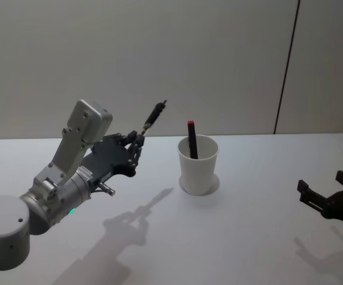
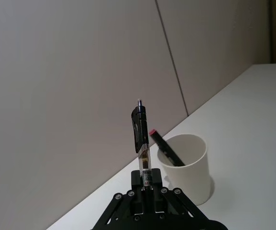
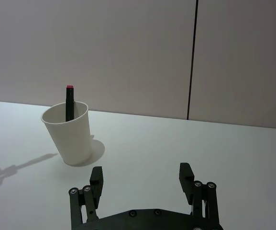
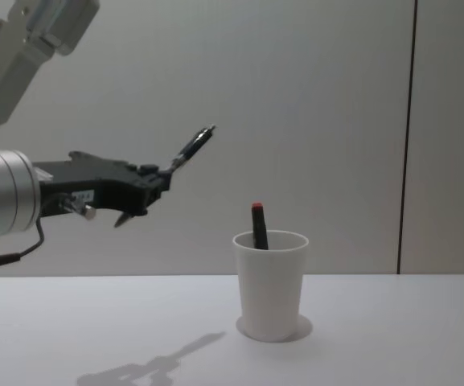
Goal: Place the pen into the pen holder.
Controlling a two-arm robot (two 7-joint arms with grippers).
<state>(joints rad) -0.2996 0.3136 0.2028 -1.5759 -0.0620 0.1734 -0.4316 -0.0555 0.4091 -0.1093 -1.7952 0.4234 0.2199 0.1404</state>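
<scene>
The pen (image 2: 141, 139), black-capped with a clear barrel, is up in the air to the left of the pen holder (image 1: 198, 172), its lower end pinched in the narrow jaws of my left gripper (image 1: 140, 139); I cannot read the small label on its barrel. The plain white pen holder stands mid-table (image 1: 248, 237) with a black, red-tipped marker (image 1: 192, 141) leaning inside. My right gripper (image 3: 141, 172) hovers at near right, jaws wide, holding nothing.
</scene>
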